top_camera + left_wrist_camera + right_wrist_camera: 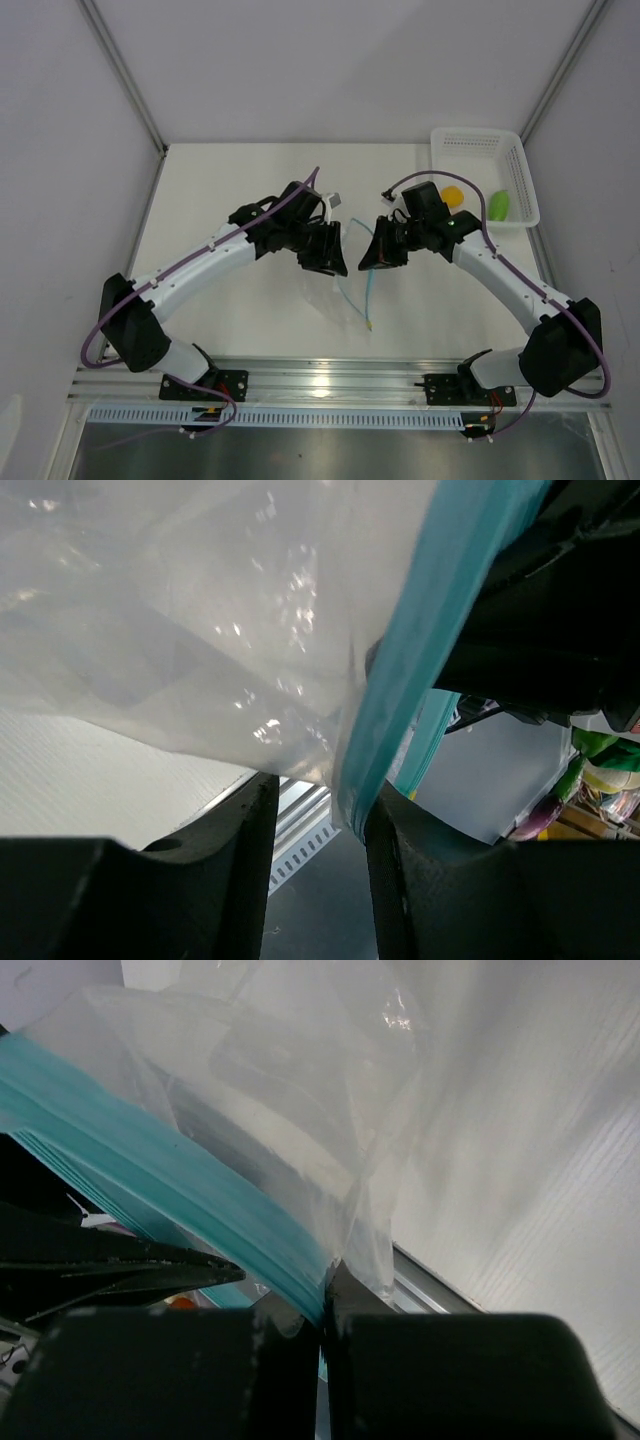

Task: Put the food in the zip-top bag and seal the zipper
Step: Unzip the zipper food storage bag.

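Observation:
The clear zip-top bag (352,262) hangs between my two grippers over the middle of the table. Its teal zipper (368,292) is at the top. My right gripper (322,1305) is shut on the zipper (180,1180) at the bag's (300,1110) mouth edge. My left gripper (320,790) is open, and the zipper (440,630) runs down between its jaws, close to the right finger (420,880). The bag film (200,610) fills that view. The round orange-yellow food (452,196) and the oblong green food (498,205) lie in the basket, behind my right gripper (378,258). My left gripper (330,260) faces it.
The white lattice basket (522,170) stands at the back right corner of the table. White walls enclose the table on the left, back and right. A metal rail (340,385) runs along the near edge by the arm bases.

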`<action>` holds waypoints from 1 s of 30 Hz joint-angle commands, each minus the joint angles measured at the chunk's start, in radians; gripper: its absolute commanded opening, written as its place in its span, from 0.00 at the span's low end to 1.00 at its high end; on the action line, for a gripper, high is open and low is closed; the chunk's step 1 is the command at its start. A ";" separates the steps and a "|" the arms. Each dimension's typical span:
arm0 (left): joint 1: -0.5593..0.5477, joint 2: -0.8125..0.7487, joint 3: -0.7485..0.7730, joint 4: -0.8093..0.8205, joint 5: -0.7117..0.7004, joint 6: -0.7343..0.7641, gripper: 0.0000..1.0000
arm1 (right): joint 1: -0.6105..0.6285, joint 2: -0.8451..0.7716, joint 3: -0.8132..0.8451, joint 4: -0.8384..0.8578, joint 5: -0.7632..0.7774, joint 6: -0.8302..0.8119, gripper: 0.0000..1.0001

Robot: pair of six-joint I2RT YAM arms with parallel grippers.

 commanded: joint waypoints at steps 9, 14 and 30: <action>-0.016 -0.044 -0.001 0.002 -0.003 0.021 0.51 | 0.008 0.036 0.088 -0.024 -0.022 -0.031 0.00; -0.016 -0.085 -0.024 0.018 -0.043 0.005 0.54 | 0.008 0.040 0.093 -0.031 -0.016 -0.032 0.00; -0.026 -0.033 -0.035 0.028 0.003 -0.002 0.00 | 0.016 0.065 0.122 -0.072 0.033 -0.089 0.02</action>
